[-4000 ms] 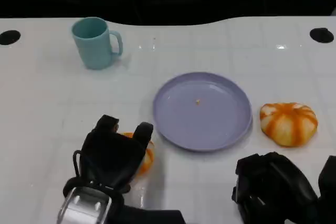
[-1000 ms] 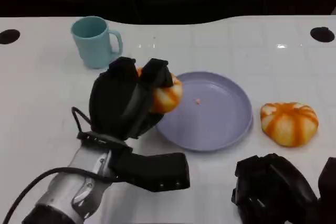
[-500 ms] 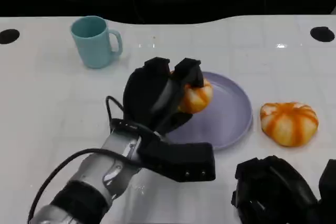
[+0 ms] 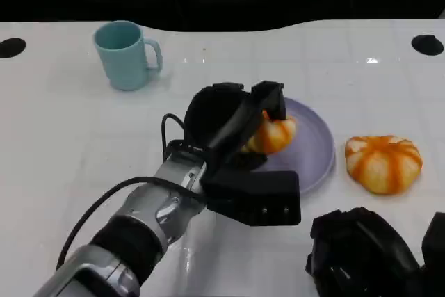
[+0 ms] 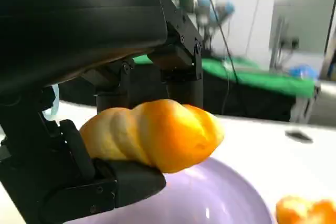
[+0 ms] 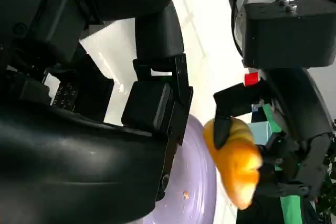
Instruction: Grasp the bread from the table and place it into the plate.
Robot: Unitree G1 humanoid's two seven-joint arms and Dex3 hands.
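We record the left hand (image 4: 233,119) extended over the near-left part of the lavender plate (image 4: 313,140), its fingers (image 4: 268,102) closed round an orange-and-white bread roll (image 4: 272,133). From the head view we cannot tell whether the roll touches the plate. The left wrist view settles it: the roll (image 5: 157,135) sits clamped between black fingers (image 5: 131,182) on opposite sides of it, with the plate's surface (image 5: 210,203) visible under it and a gap between them. The right wrist view confirms the same from the side, the roll (image 6: 236,163) hanging clear of the plate (image 6: 199,182).

A second orange-striped bread (image 4: 383,163) lies on the white desk (image 4: 55,137) just beside the plate's right rim; we also see its edge in the left wrist view (image 5: 304,211).

The right hand (image 4: 361,255) is held above the near right edge of the desk, well apart from both breads. We see nothing in it, but whether its fingers are spread or curled we cannot tell.

A teal mug (image 4: 126,55) stands upright at the far left of the desk, handle toward the plate.
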